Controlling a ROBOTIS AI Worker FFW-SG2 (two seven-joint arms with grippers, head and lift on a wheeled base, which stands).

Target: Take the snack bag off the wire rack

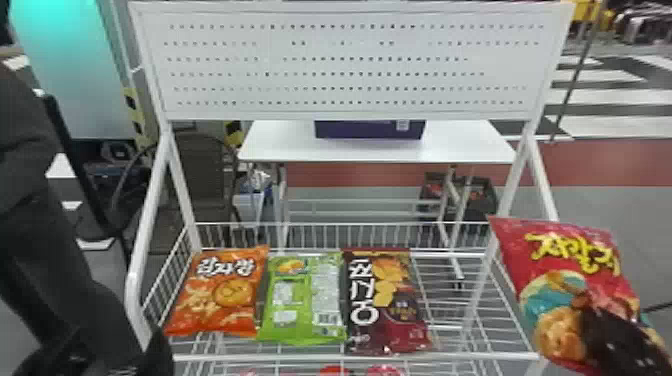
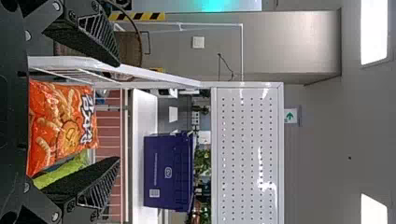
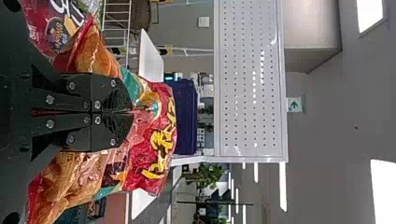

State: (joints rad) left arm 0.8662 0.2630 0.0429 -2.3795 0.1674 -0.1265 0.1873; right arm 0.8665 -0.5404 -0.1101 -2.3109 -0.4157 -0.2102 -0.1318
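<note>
Red snack bag with yellow lettering [image 1: 565,250] pinched between the pressed-in black fingers of the right end effector [image 1: 592,317], at the right side of the white wire rack [image 1: 350,357]. The bag overlaps the rack's side rail in view; whether they touch is hard to tell. Orange [image 1: 220,295], green [image 1: 302,300] and maroon [image 1: 385,300] snack bags lie side by side on the rack. Left end effector [image 1: 156,352] spread, near the orange bag.
</note>
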